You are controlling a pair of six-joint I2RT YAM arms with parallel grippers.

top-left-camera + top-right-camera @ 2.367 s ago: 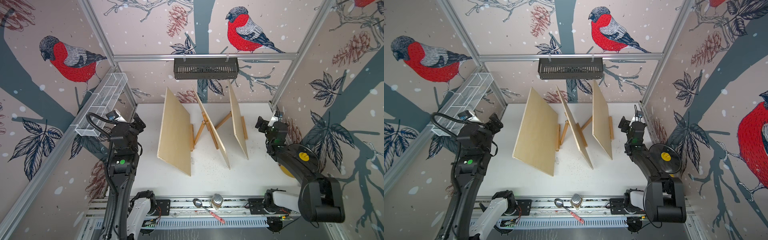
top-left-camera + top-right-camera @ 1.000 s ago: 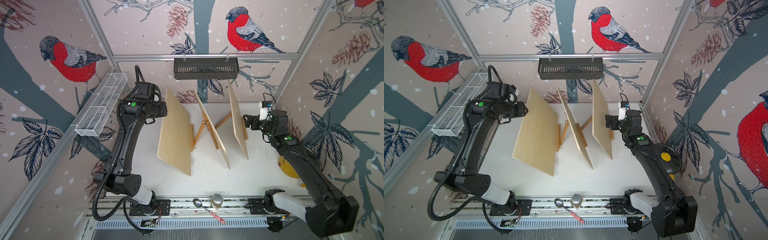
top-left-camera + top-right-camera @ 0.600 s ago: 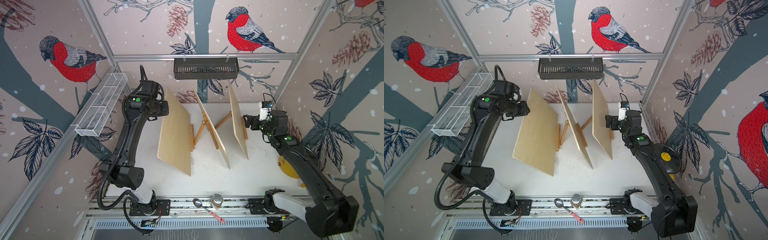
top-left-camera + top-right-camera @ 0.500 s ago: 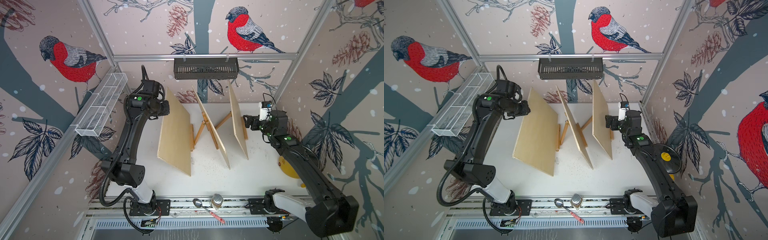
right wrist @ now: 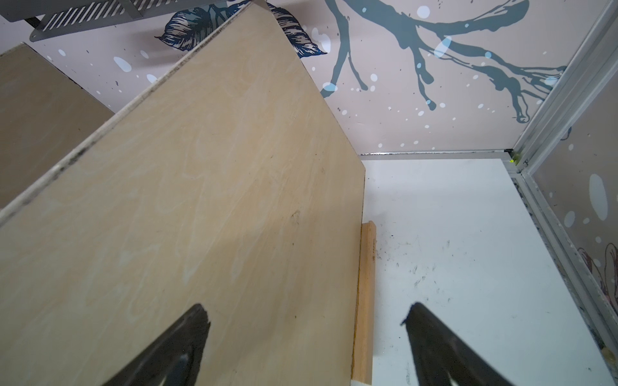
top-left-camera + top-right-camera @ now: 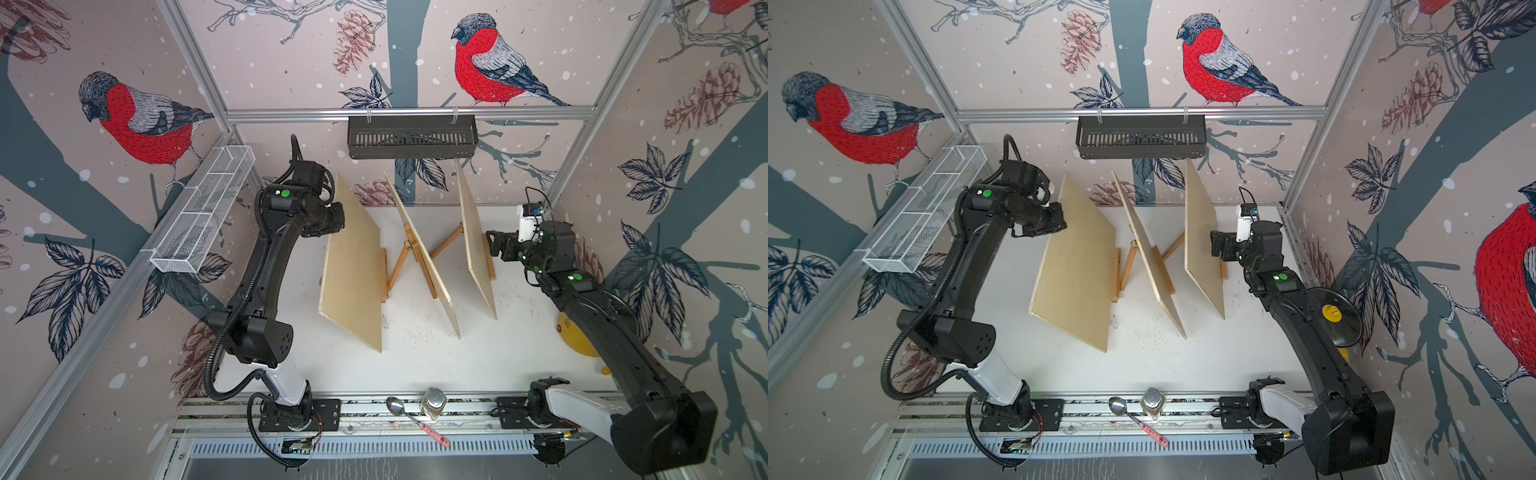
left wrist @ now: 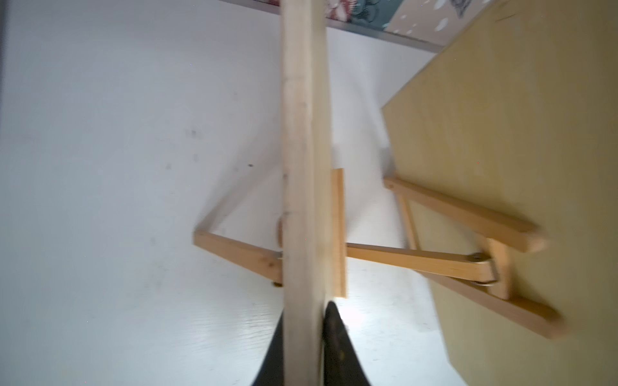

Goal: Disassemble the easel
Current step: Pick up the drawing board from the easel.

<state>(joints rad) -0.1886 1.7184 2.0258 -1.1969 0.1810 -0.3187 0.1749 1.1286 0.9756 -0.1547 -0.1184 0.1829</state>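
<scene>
We are pinching the upper edge of the left plywood board [image 7: 302, 133] in the shut left pincer [image 7: 305, 315], readying to lift it off the wooden easel [image 7: 240, 250] beneath that pincer, while the right pincer [image 5: 306, 312] is hovering wide open and empty just beside the right plywood board [image 5: 200, 187].

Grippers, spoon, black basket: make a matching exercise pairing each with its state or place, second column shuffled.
1. left gripper
2. right gripper
3. spoon
4. black basket

a. hung on the back rail
b. open
c. shut on the left board
d. lying on the front rail

Pairs: 1-c, 2-b, 3-d, 4-a
</scene>
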